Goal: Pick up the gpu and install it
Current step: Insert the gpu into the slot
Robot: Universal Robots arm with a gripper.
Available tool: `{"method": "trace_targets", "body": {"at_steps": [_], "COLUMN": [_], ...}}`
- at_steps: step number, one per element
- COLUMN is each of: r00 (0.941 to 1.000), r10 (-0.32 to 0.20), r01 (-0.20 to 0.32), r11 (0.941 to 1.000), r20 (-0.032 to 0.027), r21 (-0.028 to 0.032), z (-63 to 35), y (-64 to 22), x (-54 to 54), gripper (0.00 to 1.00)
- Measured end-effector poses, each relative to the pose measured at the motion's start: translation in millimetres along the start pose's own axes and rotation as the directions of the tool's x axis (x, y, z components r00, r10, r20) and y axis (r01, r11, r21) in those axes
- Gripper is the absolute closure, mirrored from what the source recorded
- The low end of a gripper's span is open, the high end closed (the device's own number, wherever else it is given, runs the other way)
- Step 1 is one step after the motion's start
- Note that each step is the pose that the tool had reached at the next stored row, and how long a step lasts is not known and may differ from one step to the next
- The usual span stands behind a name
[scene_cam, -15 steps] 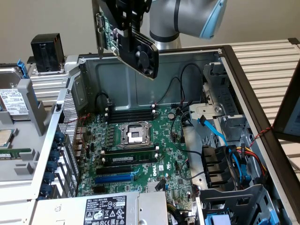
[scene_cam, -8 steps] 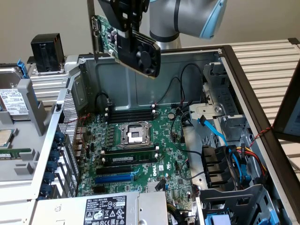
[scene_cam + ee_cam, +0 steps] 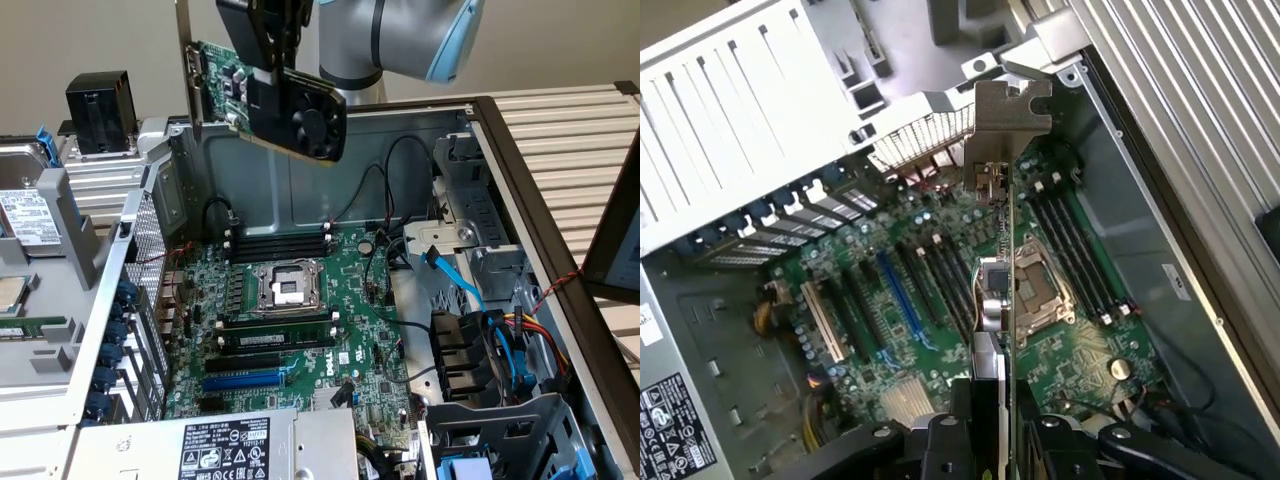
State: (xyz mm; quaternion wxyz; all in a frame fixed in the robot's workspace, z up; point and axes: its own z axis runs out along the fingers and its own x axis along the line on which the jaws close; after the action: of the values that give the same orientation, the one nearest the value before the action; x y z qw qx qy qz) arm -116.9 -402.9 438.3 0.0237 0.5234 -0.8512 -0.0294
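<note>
I have the gripper [image 3: 268,50] clamped on the gpu [image 3: 300,115], which hangs just under the fingers, well above the motherboard [image 3: 350,320]. Its long axis runs out from the wrist, with the bracket [image 3: 1010,120] at the far end.

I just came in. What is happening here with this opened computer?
A robot arm is working on an open computer case. Its gripper has the fingers closed on the gpu and holds the card in the air above the motherboard. The card is not yet seated in any slot, and the blue slot on the board is free.
</note>
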Motion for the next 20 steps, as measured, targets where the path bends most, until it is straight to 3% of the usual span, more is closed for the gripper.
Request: {"method": "trace_targets", "body": {"at_steps": [6,12,14,20], "r00": [0.9941,0.9765,0.9682,0.9406], "r10": [-0.108,-0.215,-0.25,-0.34], "r01": [0.108,0.215,0.25,0.34], "r11": [0.9942,0.9765,0.9682,0.9402], "r20": [-0.0065,-0.007,-0.0076,-0.0084], "r21": [0.0,-0.0004,0.0039,0.0263], "z": [0.7,1.1,1.3,1.4], "y": [-0.1,-0.1,-0.1,-0.1], "x": [0.0,0.0,0.0,-0.1], "gripper": [0.73,0.73,0.73,0.73]}}
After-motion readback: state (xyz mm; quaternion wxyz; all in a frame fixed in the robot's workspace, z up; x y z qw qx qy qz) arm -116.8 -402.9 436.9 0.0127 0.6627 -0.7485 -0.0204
